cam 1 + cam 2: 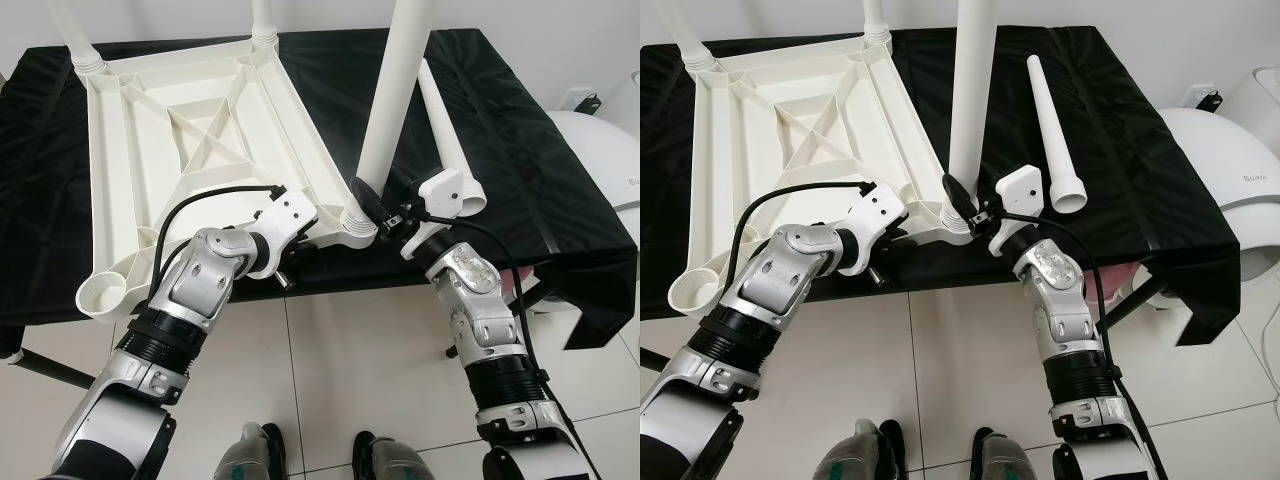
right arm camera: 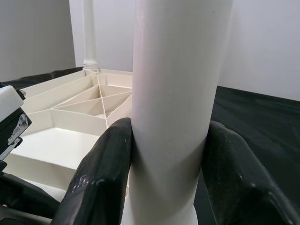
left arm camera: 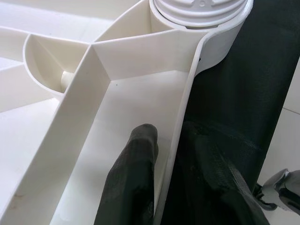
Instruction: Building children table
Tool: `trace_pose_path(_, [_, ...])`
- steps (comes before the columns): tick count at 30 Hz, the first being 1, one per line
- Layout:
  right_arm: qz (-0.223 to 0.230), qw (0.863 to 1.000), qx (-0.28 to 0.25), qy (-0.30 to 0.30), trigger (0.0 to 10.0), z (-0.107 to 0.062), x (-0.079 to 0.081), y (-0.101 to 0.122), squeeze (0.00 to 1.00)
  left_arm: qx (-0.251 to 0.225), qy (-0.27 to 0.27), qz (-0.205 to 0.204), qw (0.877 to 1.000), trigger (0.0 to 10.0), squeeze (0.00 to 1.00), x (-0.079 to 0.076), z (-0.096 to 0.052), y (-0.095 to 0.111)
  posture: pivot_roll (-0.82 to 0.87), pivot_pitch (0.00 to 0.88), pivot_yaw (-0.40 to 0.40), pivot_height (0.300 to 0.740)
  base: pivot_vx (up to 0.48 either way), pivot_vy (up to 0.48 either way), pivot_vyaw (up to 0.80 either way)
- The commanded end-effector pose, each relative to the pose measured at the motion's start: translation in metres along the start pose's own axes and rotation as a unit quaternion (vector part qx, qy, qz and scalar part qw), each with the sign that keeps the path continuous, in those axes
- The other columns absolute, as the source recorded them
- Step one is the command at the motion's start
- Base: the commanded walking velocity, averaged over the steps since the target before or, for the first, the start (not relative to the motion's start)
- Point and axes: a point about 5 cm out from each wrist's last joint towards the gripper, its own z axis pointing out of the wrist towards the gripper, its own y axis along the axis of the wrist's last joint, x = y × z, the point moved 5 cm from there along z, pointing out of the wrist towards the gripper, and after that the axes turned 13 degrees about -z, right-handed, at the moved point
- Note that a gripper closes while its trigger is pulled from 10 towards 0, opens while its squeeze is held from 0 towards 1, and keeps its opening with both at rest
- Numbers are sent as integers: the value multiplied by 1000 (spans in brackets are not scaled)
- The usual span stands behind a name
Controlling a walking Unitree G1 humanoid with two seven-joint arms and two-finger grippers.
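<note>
Tabletop (image 1: 200,150): white moulded plastic, lying upside down on the black cloth (image 1: 520,170) of a bench; ribbed underside with a crossed brace in the middle, round leg sockets at the corners.
Location: near-right corner rests on the cloth, back from the bench edge closest to the robot; near-left socket (image 1: 103,296) stands empty.
Fitted legs: two far legs upright in their sockets, at far left (image 1: 80,40) and far middle (image 1: 264,20).
Leg in hand (image 1: 970,100): plain white tapered tube, standing upright in the near-right socket (image 1: 958,232).
Spare leg (image 1: 1055,140): lies loose on the cloth, just right of the upright leg, flared threaded end toward the robot.
Right gripper (image 2: 164,159): fingers (image 2: 105,173) closed on the lower part of the leg in hand, just above the socket.
Left gripper (image 3: 164,187): pinches the tabletop's edge wall beside that socket, one finger (image 3: 133,178) inside the rim, the other outside against the cloth.
Step, judged: seating or screwing the third leg home.
Handling advice: keep the leg plumb so the thread does not cross; turn in short bites low on the tube; hold the rim firm against the twist, since the corner could swing or slip.
Risk: smooth plastic may slide in the fingers.
</note>
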Motion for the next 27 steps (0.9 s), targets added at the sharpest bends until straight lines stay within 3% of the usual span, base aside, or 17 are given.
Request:
trace_pose_path(1, [7,999,32,5,10000,-5,8,-15,0,-34,28,25,999,10000,0,4,-5,21,-99,182,-1,740,0,0,0])
trace_pose_path(27, [3,997,32,-64,10000,-10,14,-9,0,-35,24,32,999,10000,0,4,-4,24,-103,170,3,740,0,0,0])
